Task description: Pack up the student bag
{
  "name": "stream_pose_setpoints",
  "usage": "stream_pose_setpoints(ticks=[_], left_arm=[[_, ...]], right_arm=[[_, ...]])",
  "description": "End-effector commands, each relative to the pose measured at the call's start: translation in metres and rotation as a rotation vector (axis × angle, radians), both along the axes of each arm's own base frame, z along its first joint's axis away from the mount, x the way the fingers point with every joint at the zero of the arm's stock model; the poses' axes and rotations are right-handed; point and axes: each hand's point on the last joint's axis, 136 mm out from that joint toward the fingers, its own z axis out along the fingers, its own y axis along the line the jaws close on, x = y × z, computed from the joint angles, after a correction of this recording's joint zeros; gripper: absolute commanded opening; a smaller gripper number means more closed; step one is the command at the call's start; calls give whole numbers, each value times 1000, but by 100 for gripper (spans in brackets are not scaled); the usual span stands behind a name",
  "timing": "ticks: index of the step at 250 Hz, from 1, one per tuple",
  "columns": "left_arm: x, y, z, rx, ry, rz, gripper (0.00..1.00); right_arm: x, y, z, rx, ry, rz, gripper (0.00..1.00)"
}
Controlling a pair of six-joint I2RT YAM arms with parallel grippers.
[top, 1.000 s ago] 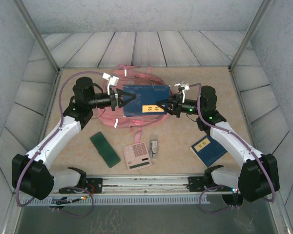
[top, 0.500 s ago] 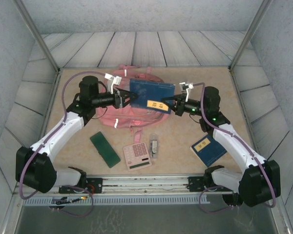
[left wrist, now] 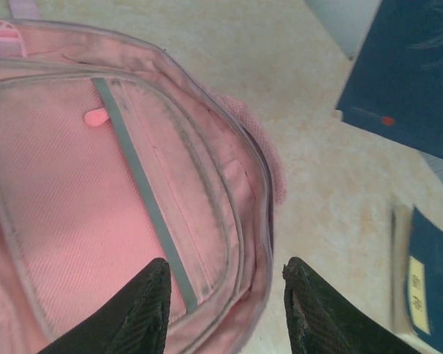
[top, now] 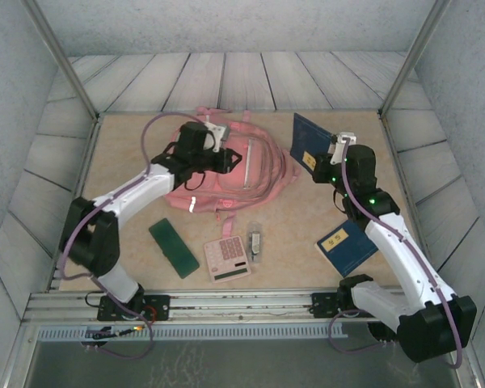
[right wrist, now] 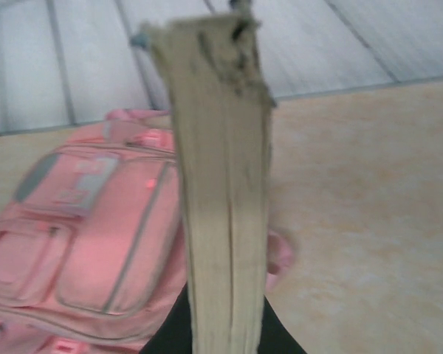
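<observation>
Beige tabletop point(top: 404, 190) inside grey panelled walls; contents as follows.

Item 1: the student bag point(top: 242, 174), pink, lying flat at mid-table with its zipped front pockets facing up. Its long axis appears to slant from far left to near right. The rounded end of the front pocket zip points right, towards the books. Which end is the top cannot be told.

Item 2: left gripper point(left wrist: 227, 262), poised over the bag's front pocket. Its fingers point(left wrist: 144, 313) stand apart with pink fabric showing between them, and they hold nothing. Whether the tips touch the fabric cannot be told.

Item 3: right gripper point(top: 319, 164), clamped on the blue book point(top: 309, 139). The book stands on edge and tilted, just beside the bag's right side. The right wrist view shows its page edges rising upright from between the fingers.

Item 4: sundries on the near half of the table: a second blue book point(top: 345, 246) lying flat at right, a pink calculator point(top: 228, 257), a green case point(top: 174, 248), and a small grey object point(top: 256, 242) too small to identify.

Change noted: a second ago the book was held in the air above the bag, gripped by both arms at opposite edges. The left gripper has since let go. The right alone has carried the book off to the right and up on edge, leaving the bag's front uncovered.
</observation>
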Motion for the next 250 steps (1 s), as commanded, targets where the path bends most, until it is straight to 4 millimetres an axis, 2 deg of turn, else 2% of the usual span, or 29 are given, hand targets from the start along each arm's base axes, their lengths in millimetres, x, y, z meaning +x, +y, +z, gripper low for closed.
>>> stream_pose_setpoints(ticks=[1, 17, 50, 123, 151, 179, 250], left_arm=[[14, -25, -13, 94, -39, 23, 44], [21, -39, -25, 148, -34, 40, 43], [30, -70, -48, 191, 2, 41, 32], [46, -124, -92, 188, 57, 61, 33], [58, -128, -111, 236, 61, 135, 33], [70, -121, -127, 294, 60, 209, 34], [77, -104, -150, 418, 54, 275, 37]], right_arm=[[-6, -30, 14, -85, -22, -135, 0], [-8, -35, 13, -95, -20, -159, 0], [-12, -39, 12, -101, -19, -179, 0], [-15, -34, 4, -85, -8, -152, 0], [-16, -32, 1, -74, -7, -142, 0], [-19, -33, -2, -71, -5, -142, 0], [-20, -34, -7, -74, -5, -146, 0]])
